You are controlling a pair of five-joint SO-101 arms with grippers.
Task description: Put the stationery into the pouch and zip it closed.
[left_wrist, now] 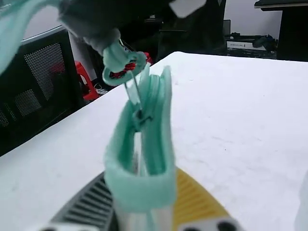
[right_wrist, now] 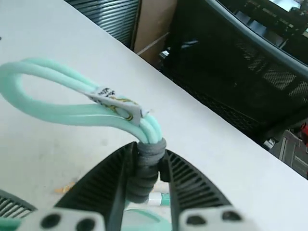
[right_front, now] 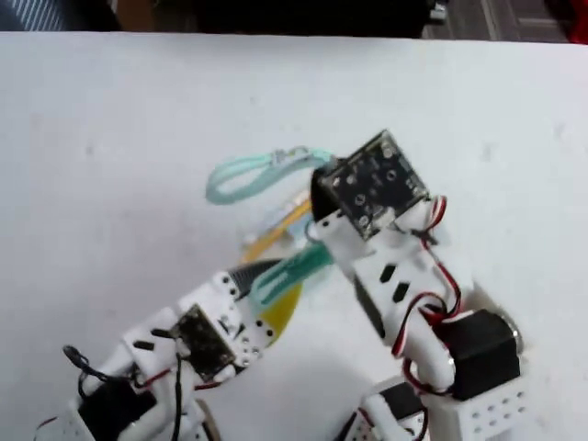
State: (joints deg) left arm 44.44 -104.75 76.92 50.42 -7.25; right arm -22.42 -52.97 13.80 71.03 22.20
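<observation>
The pouch (right_front: 276, 241) is clear with mint-green edging and lies between the two arms; a yellow pencil (right_front: 273, 237) shows through it. My left gripper (right_front: 276, 276) is shut on the pouch's mint end (left_wrist: 144, 159), clamped between its grey and yellow fingers (left_wrist: 197, 202). The zip slider (left_wrist: 139, 117) sits just beyond them, with a metal pull running up to a mint ring (left_wrist: 122, 67). My right gripper (right_wrist: 147, 166) is shut on the dark wrapped base of the mint zipper strap (right_wrist: 53, 91). The strap's loop (right_front: 243, 175) sticks out in the air past that gripper (right_front: 319, 184).
The white table (right_front: 119, 110) stretches open to the left and back. Its far edge (right_front: 276, 35) meets dark chairs and furniture behind. The right arm's body (right_front: 432, 322) stands at the front right, the left arm's body (right_front: 156, 358) at the front left.
</observation>
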